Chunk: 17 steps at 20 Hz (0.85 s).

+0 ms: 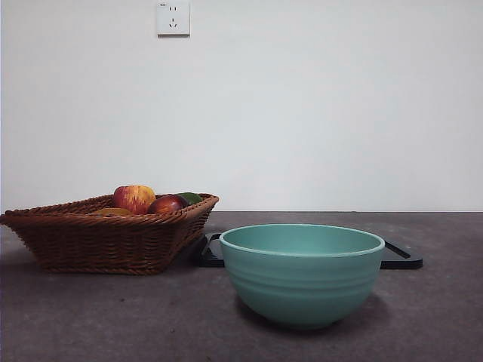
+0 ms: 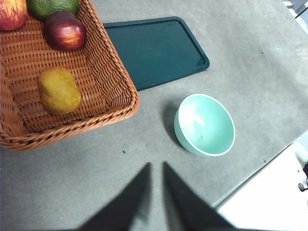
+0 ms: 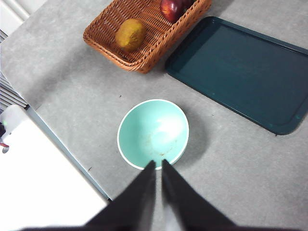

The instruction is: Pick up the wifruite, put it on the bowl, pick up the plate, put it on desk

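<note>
A: Starting on the left, the wicker basket (image 1: pixel 106 237) holds the wifruite (image 2: pixel 58 90), lying alone on the weave near one corner. The apple (image 1: pixel 134 197), a dark red fruit (image 1: pixel 167 204) and a green fruit (image 2: pixel 52 6) bunch at the far end.

B: So what can go wrong there?

A: I'd judge the basket wall is the trouble. The fruit lies close to the sloped rim, so a jaw coming down could catch the weave and drag the basket, or the oval could roll off the pads.

B: And further right?

A: The dark green tray (image 1: pixel 401 256) lies flat on the desk (image 1: pixel 445 317), just beside the basket and behind the bowl (image 1: pixel 302 273). The bowl is empty and upright, but a fruit dropped from high could bounce out.

B: The grippers?

A: Both hang high and hold nothing. The left gripper (image 2: pixel 155 169) has its jaws nearly closed, just a thin gap; the right gripper (image 3: pixel 159 166) is the same, above the bowl's near rim.
</note>
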Each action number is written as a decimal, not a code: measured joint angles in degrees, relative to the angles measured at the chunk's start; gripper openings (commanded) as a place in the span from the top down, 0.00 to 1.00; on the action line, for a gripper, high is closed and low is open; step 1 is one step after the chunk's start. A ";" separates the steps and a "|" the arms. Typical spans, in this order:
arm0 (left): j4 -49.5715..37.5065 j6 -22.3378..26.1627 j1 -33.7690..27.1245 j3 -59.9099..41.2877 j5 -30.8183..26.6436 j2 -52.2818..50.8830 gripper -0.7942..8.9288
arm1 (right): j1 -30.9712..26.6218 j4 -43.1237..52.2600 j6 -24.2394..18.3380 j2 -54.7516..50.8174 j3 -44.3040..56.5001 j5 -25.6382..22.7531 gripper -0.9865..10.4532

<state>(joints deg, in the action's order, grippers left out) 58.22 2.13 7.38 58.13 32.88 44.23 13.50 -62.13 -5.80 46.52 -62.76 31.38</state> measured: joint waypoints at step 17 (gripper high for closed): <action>-4.57 -2.89 0.79 0.33 -0.28 2.40 0.45 | 0.00 0.00 0.22 0.00 0.00 0.00 0.53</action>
<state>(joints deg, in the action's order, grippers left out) 53.65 -0.75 8.16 58.46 32.60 46.63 13.50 -62.13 -5.58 46.52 -62.76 31.38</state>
